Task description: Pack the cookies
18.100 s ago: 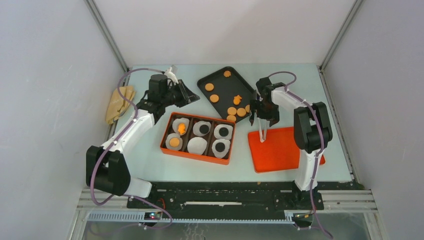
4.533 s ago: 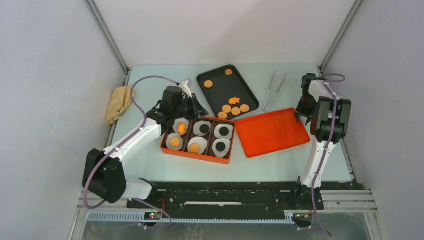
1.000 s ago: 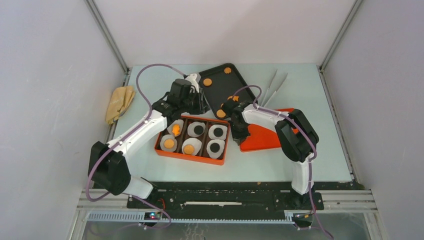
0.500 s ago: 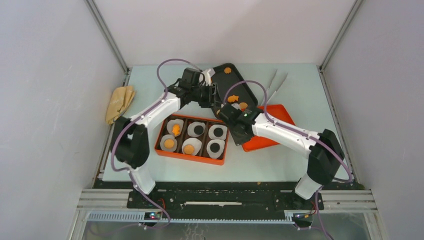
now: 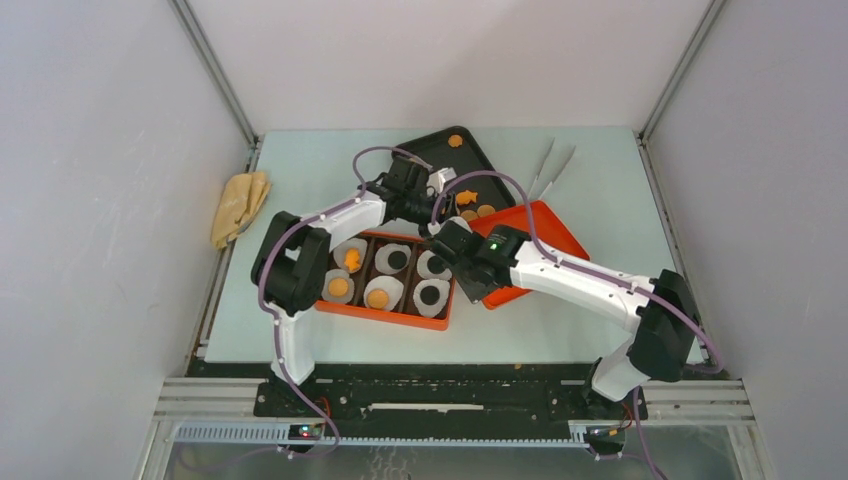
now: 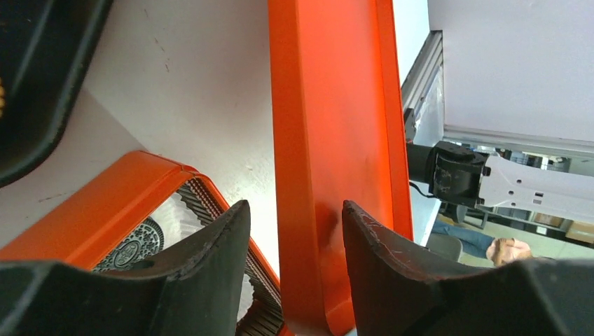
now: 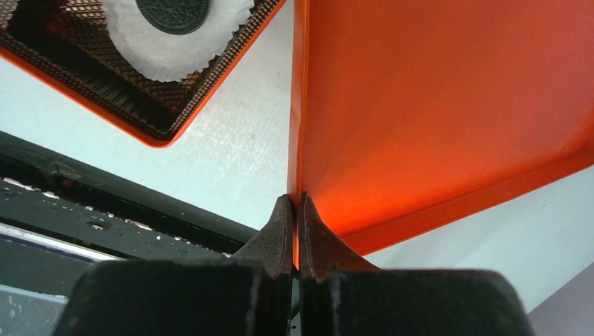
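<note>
The cookies lie in white liners in the orange box (image 5: pixel 330 302): orange ones (image 5: pixel 377 297) at the left and dark ones (image 5: pixel 431 296) at the right. More cookies (image 5: pixel 485 210) sit on the black tray (image 5: pixel 432 150). My right gripper (image 5: pixel 468 280) (image 7: pixel 295 210) is shut on the rim of the orange lid (image 5: pixel 535 235) (image 7: pixel 434 105), right of the box. My left gripper (image 5: pixel 440 208) (image 6: pixel 294 231) is open. Its jaws straddle the lid (image 6: pixel 329 126) rim without pinching it. A dark cookie (image 6: pixel 133 245) shows in the box (image 6: pixel 105 210) below.
Metal tongs (image 5: pixel 548 170) lie at the back, right of the tray. A tan cloth (image 5: pixel 238 205) rests at the table's left edge. The tray's corner (image 6: pixel 35 84) is at the left of the left wrist view. Both arms cross above the box's back right corner.
My left arm has swung right from the back of the box to the lid's rim, and its jaws have widened. The right arm has stretched out and now grips the lid.
</note>
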Controlling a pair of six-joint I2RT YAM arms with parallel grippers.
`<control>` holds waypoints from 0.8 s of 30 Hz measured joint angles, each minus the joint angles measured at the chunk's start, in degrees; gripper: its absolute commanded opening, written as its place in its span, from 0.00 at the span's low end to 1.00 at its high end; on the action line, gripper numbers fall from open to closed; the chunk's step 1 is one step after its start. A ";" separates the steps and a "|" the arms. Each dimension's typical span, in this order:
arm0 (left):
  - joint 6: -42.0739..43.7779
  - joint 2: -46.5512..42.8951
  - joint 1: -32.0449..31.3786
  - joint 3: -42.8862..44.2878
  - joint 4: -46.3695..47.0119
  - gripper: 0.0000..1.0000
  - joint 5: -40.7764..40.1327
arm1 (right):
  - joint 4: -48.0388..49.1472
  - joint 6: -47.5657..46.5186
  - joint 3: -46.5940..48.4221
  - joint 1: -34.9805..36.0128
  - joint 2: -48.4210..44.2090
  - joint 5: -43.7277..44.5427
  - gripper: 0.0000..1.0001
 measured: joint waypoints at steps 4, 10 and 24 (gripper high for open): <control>-1.14 0.00 -0.39 -1.68 2.27 0.50 2.12 | 0.94 -1.16 0.00 0.15 -0.94 -0.81 0.00; -6.14 0.00 -1.16 -1.81 6.14 0.20 3.82 | -0.17 -1.79 1.68 0.68 -1.05 -0.79 0.08; -7.74 -2.19 -1.66 -1.70 3.41 0.12 -1.31 | -10.36 3.93 11.58 15.91 6.71 31.93 0.49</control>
